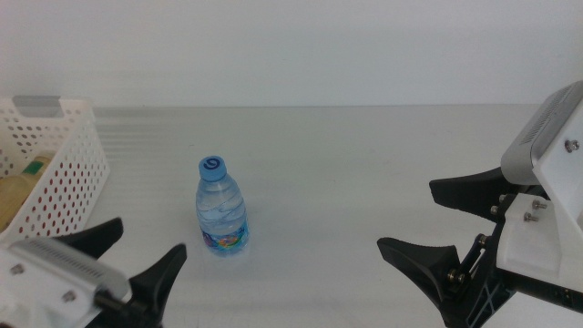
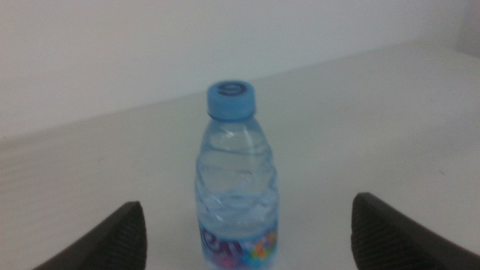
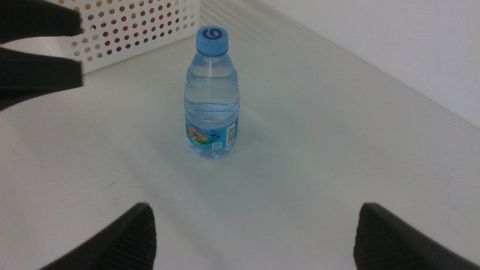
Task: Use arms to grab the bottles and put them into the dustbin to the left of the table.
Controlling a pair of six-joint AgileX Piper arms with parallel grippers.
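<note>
A small clear water bottle (image 1: 221,211) with a blue cap stands upright on the table (image 1: 364,155), left of centre. My left gripper (image 1: 135,255) is open at the near left edge, just in front of the bottle and not touching it. In the left wrist view the bottle (image 2: 236,172) stands ahead, centred between the spread jaws of the left gripper (image 2: 247,204). My right gripper (image 1: 414,220) is open at the right, well clear of the bottle (image 3: 212,97). The white perforated dustbin (image 1: 68,169) sits at the left edge.
Inside the dustbin lies something pale yellow (image 1: 16,193) with a green bit. The right wrist view shows the dustbin wall (image 3: 139,26) behind the bottle and the left gripper's dark fingers (image 3: 37,71) beside it. A white wall runs behind the table.
</note>
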